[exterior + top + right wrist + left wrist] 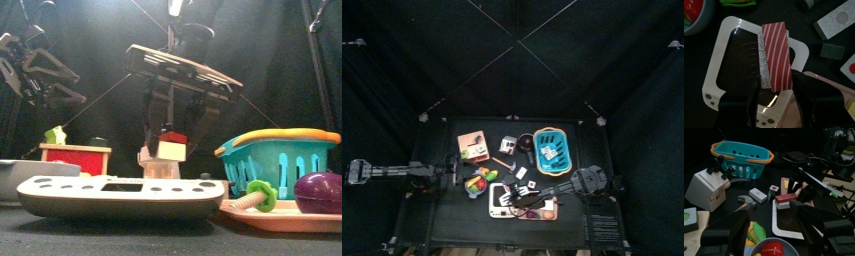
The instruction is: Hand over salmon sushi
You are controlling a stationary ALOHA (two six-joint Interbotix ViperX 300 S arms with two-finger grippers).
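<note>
**Right gripper closes around the salmon sushi above the white toy cooktop**

The right gripper (774, 97) has its two jaws on both sides of the salmon sushi (775, 52), a red piece with white stripes on a white rice block, and holds it at one end. In the front view the sushi (171, 146) hangs between the jaws, above the white toy cooktop and apart from it. The left gripper (771, 230) moves with its jaws wide apart and empty, near the left side of the table, beside the fruit bowl.
</note>
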